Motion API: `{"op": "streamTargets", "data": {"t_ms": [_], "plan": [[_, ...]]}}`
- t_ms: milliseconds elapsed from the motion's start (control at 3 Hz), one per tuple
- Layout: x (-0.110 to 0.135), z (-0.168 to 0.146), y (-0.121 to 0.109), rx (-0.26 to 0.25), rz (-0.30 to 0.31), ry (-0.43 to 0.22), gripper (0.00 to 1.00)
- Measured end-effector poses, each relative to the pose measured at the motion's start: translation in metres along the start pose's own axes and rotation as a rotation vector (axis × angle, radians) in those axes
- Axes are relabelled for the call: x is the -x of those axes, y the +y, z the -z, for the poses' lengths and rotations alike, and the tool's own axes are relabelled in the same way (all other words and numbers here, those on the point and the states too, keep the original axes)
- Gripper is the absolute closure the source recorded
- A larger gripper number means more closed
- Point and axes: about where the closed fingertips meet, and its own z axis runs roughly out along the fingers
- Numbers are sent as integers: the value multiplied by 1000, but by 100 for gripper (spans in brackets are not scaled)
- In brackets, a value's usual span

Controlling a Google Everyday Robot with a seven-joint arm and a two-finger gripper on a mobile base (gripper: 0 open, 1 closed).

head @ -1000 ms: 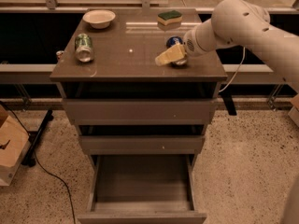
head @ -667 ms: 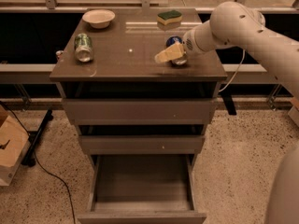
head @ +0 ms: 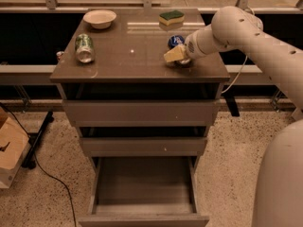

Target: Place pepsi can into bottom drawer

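Observation:
The blue pepsi can lies on its side on the right half of the cabinet top, mostly hidden behind my gripper. My gripper, with pale yellow fingers, is right at the can's near side, low over the top. The bottom drawer is pulled out at the foot of the cabinet and holds nothing. The two drawers above it are only slightly out.
A green can lies on its side at the top's left. A white bowl sits at the back left, a yellow-green sponge at the back right. A cardboard box and a black cable lie on the floor at left.
My gripper has moved a little down and sideways at the pepsi can. The can and the drawers have not moved.

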Motion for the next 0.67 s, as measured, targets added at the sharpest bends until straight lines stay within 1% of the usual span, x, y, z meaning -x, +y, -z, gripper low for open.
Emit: {"op": "streamTargets", "data": {"t_ms": [333,667], "plan": [[1,9,3,-7,19,1,72],[12,58,31,20,135,-11,100]]}}
